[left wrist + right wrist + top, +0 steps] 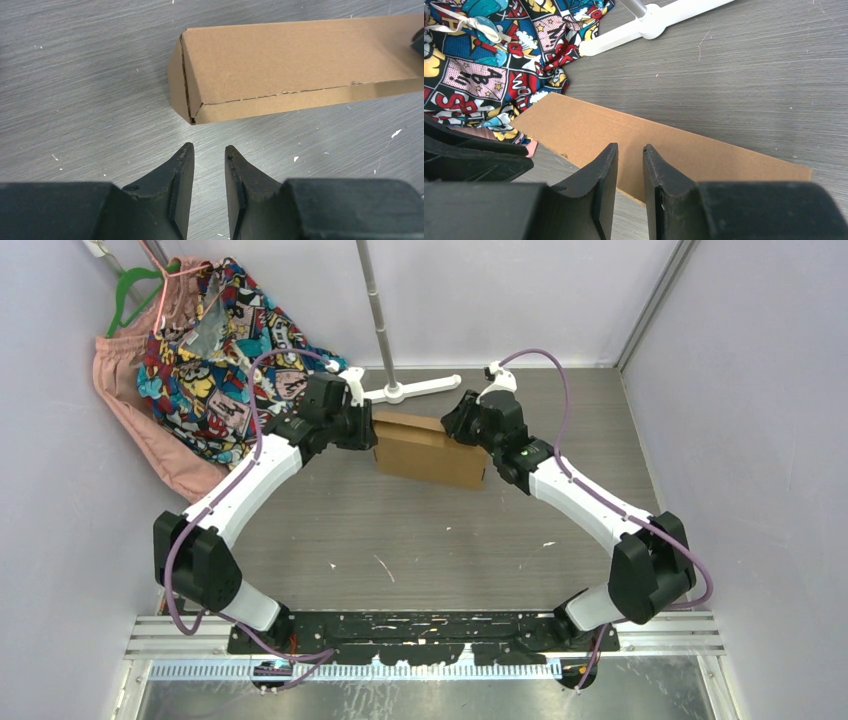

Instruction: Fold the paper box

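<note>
**Folded brown corrugated cardboard box**, shown standing up on the grey wood-grain table, just nearer than the white metal stand foot. Bare tabletop is seen on the side of the box away from the foot. A comic-print cloth is heaped left of the foot. The box's far right corner is covered by the right gripper, and contact there cannot be judged. The left gripper is held just short of the box's left end, apart from it. Both finger pairs are narrowly parted, with nothing clamped between them.
</note>
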Available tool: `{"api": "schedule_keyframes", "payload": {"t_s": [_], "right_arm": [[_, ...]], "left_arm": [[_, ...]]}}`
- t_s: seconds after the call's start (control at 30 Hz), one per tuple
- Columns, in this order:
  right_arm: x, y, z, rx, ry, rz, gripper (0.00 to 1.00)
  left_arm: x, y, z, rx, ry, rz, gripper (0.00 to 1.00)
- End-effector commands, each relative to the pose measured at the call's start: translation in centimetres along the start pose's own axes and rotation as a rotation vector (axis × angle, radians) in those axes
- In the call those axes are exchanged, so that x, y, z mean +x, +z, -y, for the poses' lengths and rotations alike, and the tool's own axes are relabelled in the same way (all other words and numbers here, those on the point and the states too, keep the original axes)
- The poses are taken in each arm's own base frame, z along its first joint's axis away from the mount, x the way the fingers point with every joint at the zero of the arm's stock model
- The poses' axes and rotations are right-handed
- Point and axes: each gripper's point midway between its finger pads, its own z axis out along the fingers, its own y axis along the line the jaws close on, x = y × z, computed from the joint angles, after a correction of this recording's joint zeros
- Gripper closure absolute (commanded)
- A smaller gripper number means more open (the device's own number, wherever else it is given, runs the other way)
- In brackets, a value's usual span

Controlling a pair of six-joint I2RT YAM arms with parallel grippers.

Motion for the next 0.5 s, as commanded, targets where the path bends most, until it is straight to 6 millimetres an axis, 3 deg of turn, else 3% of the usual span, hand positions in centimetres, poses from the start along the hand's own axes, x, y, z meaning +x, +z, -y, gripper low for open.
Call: {"api": "schedule_keyframes", "payload": {"t_s": [0.0,0.27,0.47], "right_arm": [[2.0,0.7,1.4,0.049,-0.023,-0.054,0.69],[3.8,0.9,2.8,0.058,-0.025,-0.057,0.69],[4.3,0.8,3.1,0.059,-0.026,-0.061,0.69]], "left_arm": [[-3.1,-2.4,1.8,0.056,0.009,0.084,0.7],[-5.5,-6.2,3.4,0.11,-0.021,0.171,0.67],[-7.0,-6.9,3.6,0.106,-0.037,0.22,0.66]]}}
